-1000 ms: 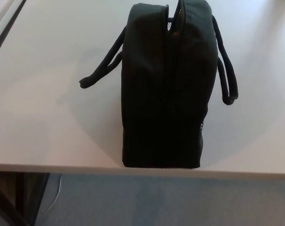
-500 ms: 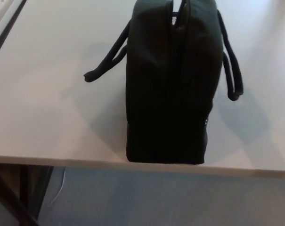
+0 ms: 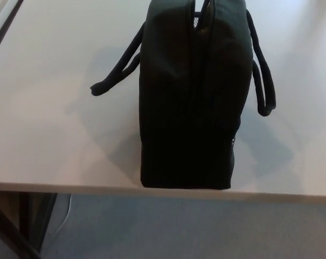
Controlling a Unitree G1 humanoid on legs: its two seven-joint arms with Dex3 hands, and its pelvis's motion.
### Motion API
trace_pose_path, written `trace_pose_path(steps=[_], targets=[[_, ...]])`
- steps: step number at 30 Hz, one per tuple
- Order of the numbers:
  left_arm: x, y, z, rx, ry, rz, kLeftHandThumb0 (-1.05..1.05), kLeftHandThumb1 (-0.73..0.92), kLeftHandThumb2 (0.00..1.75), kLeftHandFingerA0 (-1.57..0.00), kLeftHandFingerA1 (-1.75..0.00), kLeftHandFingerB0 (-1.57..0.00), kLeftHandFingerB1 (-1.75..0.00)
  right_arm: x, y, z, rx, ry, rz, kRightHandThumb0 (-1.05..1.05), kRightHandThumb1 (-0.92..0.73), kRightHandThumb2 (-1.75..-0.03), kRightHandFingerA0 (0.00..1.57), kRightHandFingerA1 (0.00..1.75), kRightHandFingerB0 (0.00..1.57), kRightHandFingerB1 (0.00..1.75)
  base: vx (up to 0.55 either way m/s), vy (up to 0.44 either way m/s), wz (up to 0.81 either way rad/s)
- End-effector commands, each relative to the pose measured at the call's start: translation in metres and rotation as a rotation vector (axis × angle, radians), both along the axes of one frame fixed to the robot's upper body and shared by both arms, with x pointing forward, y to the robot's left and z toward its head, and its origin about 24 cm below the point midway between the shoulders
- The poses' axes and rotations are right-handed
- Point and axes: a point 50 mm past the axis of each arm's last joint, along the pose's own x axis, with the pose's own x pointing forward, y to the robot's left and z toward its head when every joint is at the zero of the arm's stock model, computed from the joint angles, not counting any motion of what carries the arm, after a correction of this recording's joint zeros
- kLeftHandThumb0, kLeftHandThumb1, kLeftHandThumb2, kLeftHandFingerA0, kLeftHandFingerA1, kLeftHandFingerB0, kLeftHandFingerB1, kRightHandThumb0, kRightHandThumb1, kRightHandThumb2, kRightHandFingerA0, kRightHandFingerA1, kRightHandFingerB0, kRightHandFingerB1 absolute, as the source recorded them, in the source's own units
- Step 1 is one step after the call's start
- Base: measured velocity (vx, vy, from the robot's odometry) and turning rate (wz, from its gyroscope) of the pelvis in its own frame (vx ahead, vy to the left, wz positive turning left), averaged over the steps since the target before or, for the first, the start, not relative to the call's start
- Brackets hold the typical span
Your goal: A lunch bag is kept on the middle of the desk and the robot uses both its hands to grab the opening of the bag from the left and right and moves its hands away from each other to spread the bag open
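The lunch bag (image 3: 192, 97) stands upright on the counter (image 3: 49, 135) at its near edge, long axis running away from the robot, with the opening seam (image 3: 198, 21) along the top centreline, so each side panel faces 1 arm's approach. Neither hand is in view, so finger state and the nearer hand cannot be told. Count: 1 bag, 2 handles, left handle (image 3: 117, 70) and right handle (image 3: 262, 81)
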Motion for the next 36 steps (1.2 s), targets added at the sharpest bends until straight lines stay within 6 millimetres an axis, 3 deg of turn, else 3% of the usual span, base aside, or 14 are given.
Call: trace_pose_path(steps=[1,3,4,5,7,16,17,21,22,28,29,32,33,36], targets=[[0.017,-0.004,-0.019,0.280,0.071,0.145,-0.07,0.44,0.53,-0.45,-0.36,-0.33,-0.32,0.020,0.017,-0.003,-0.233,0.109,-0.025,-0.37,-0.44,-0.54,0.50,0.37,0.43,0.34,0.00,0.000,0.00],[0.025,-0.007,-0.029,0.312,0.101,0.168,-0.11,0.45,0.53,-0.43,-0.35,-0.29,-0.32,0.027,0.023,-0.008,-0.285,0.167,-0.041,-0.45,-0.41,-0.65,0.45,0.43,0.36,0.40,0.00,0.000,0.00],[0.031,-0.011,-0.037,0.336,0.135,0.180,-0.11,0.34,0.82,-0.25,-0.53,-0.02,-0.47,0.033,0.027,-0.014,-0.311,0.219,-0.043,-0.45,-0.43,-0.67,0.75,0.54,0.46,0.44,0.00,0.000,0.00],[0.034,-0.014,-0.042,0.368,0.148,0.183,-0.13,0.36,0.84,-0.23,-0.52,-0.04,-0.47,0.037,0.029,-0.019,-0.356,0.257,-0.062,-0.38,-0.49,-0.55,0.91,0.48,0.55,0.38,0.00,0.000,0.00],[0.037,-0.020,-0.048,0.436,0.157,0.173,-0.22,0.50,0.57,-0.30,-0.33,-0.15,-0.34,0.042,0.030,-0.029,-0.440,0.296,-0.095,-0.46,-0.42,-0.68,0.76,0.54,0.54,0.47,0.00,0.000,0.00],[0.045,-0.066,-0.062,0.573,0.038,0.022,-0.12,0.60,0.58,-0.30,-0.31,-0.14,-0.31,0.058,0.051,-0.065,-0.608,0.394,-0.140,-0.41,-0.52,-0.56,0.65,0.40,0.58,0.38,0.00,0.000,0.00],[0.045,-0.073,-0.061,0.591,-0.001,0.001,-0.15,0.58,0.59,-0.30,-0.31,-0.15,-0.31,0.059,0.054,-0.067,-0.609,0.396,-0.135,-0.42,-0.44,-0.81,0.61,0.57,0.47,0.50,0.00,0.000,0.00],[0.044,-0.091,-0.059,0.588,-0.109,-0.067,-0.30,0.55,0.58,-0.23,-0.30,-0.10,-0.27,0.062,0.063,-0.068,-0.623,0.404,-0.129,-0.44,-0.45,-0.82,0.63,0.59,0.47,0.50,0.00,0.000,0.00],[0.044,-0.100,-0.057,0.583,-0.124,-0.099,-0.14,0.58,0.59,-0.16,-0.28,0.00,-0.22,0.064,0.066,-0.069,-0.634,0.407,-0.137,-0.43,-0.56,-0.57,0.70,0.42,0.58,0.38,0.00,0.000,0.00],[0.041,-0.134,-0.046,0.561,-0.240,-0.195,-0.23,0.53,0.65,-0.16,-0.33,-0.04,-0.20,0.070,0.077,-0.068,-0.720,0.457,-0.184,-0.43,-0.65,-0.60,0.84,0.56,0.55,0.40,0.00,0.000,0.00],[0.039,-0.146,-0.038,0.563,-0.241,-0.243,-0.20,0.57,0.57,-0.19,-0.29,0.00,-0.22,0.070,0.077,-0.062,-0.769,0.464,-0.199,-0.46,-0.72,-0.62,0.53,0.39,0.45,0.36,0.00,0.000,0.00],[0.038,-0.155,-0.032,0.556,-0.259,-0.266,-0.19,0.49,0.67,-0.14,-0.35,0.00,-0.15,0.068,0.077,-0.055,-0.816,0.438,-0.199,-0.56,-0.73,-0.64,0.50,0.38,0.43,0.36,0.00,0.000,0.00],[0.038,-0.157,-0.031,0.550,-0.262,-0.274,-0.23,0.48,0.66,-0.13,-0.35,0.00,-0.18,0.068,0.077,-0.054,-0.809,0.430,-0.199,-0.55,-0.62,-1.00,0.46,0.57,0.29,0.48,0.00,0.000,0.00],[0.037,-0.166,-0.029,0.530,-0.273,-0.299,-0.24,0.48,0.66,-0.15,-0.36,0.00,-0.20,0.067,0.075,-0.052,-0.785,0.447,-0.202,-0.68,-0.71,-1.04,0.38,0.52,0.31,0.47,0.00,0.000,0.00]])
